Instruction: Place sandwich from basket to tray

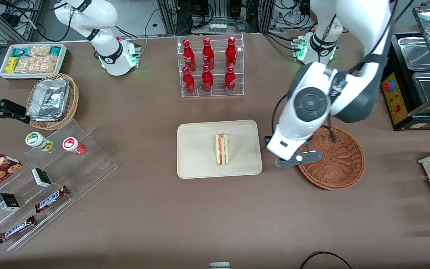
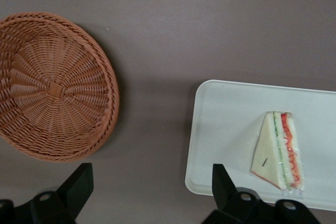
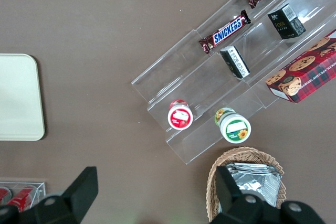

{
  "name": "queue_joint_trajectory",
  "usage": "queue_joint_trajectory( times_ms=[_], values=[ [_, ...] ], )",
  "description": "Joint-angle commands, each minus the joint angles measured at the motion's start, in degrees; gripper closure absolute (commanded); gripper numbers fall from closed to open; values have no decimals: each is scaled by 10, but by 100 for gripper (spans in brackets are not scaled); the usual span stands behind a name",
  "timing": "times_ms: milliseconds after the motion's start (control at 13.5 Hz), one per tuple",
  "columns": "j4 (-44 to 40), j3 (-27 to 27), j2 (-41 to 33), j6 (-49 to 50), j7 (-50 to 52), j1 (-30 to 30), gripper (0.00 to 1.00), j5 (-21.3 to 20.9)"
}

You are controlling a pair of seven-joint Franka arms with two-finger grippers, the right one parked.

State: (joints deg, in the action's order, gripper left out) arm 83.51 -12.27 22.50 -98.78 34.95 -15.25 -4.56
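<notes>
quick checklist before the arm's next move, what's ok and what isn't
1. Triangular cream-bread sandwich lies on the flat cream-beige tray: ok.
2. Sandwich sits inside the tray's rim, clear of the edge: ok.
3. Round reddish-brown wicker basket holds nothing: ok.
4. Left hand open, holding nothing: ok.
5. Hand sits above the bare table between basket and tray, touching neither: ok.
6. Height of the hand above the table: cannot tell.

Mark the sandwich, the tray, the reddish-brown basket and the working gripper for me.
sandwich (image 1: pixel 221 149): front view, middle of its filling edge.
tray (image 1: pixel 196 149): front view, bare floor.
basket (image 1: pixel 343 157): front view, woven inner wall.
gripper (image 2: pixel 152 182): left wrist view, open, midway between fingertips, over the table.
</notes>
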Motion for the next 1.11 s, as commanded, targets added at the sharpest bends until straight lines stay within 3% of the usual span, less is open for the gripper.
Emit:
queue_joint_trajectory(
  times_ms=[0, 296, 593, 889, 1037],
  values=[
    [62, -7, -80, 12, -105, 64, 0, 30],
    [61, -8, -133, 105, -235, 131, 0, 52],
    [58, -7, -172, 162, -256, 177, 0, 71],
    [54, 1, -212, 232, -291, 189, 0, 69],
    [56, 33, -235, 253, -291, 181, 0, 69]
  ],
)
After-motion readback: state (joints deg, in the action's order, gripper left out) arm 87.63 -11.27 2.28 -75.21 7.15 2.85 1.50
